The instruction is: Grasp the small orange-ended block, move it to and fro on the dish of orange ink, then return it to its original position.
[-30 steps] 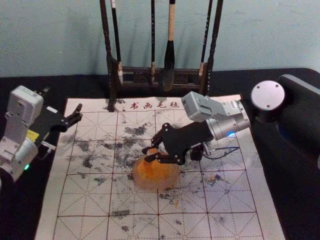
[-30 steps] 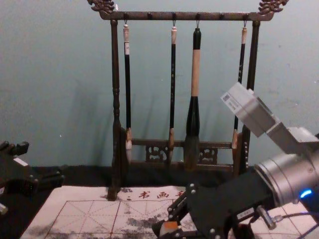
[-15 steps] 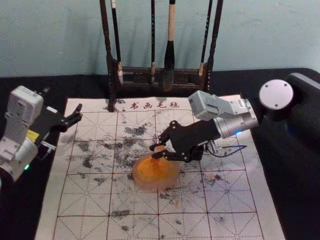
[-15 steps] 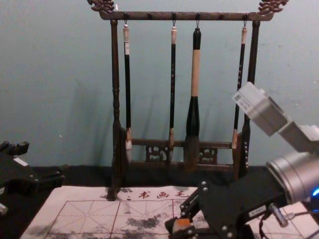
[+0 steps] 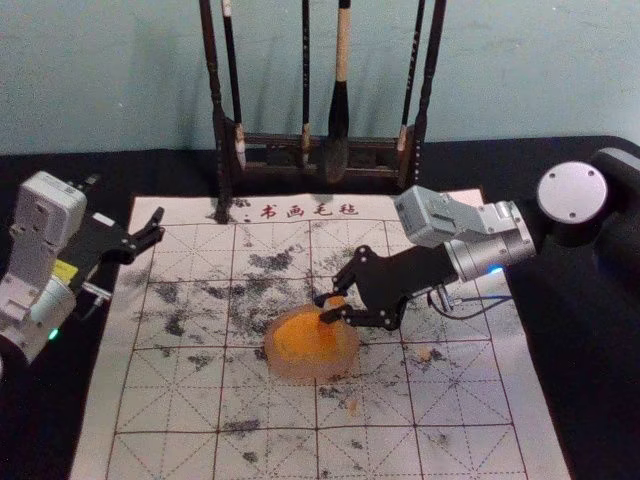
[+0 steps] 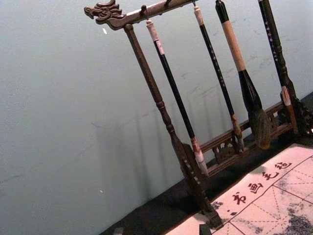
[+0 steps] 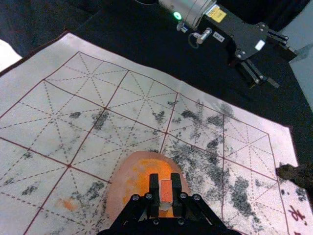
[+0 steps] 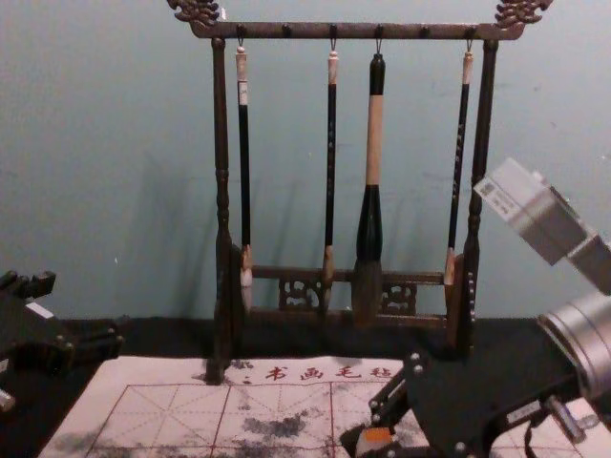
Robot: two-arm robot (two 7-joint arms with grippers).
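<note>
In the head view my right gripper [image 5: 328, 308] is over the far part of the round dish of orange ink [image 5: 300, 350], shut on the small block [image 5: 337, 301]. The right wrist view has the block [image 7: 166, 190] pinched between the fingers of my right gripper [image 7: 166, 188], with the dish [image 7: 122, 188] behind it. An orange end of the block [image 8: 379, 434] faces up in the chest view, held by the right gripper [image 8: 366, 425]. Whether the block touches the ink cannot be told. My left gripper [image 5: 155, 232] is parked at the mat's left edge, its fingers apart.
A white calligraphy mat [image 5: 450, 400] with grid lines and dark ink stains lies under the dish. Behind it stands a dark wooden rack [image 8: 221, 191] with several hanging brushes. A small orange smudge [image 5: 425, 354] marks the mat right of the dish.
My right gripper has moved to the right across the dish with the block in it, from above the dish's middle toward its right rim. The left arm has stayed still.
</note>
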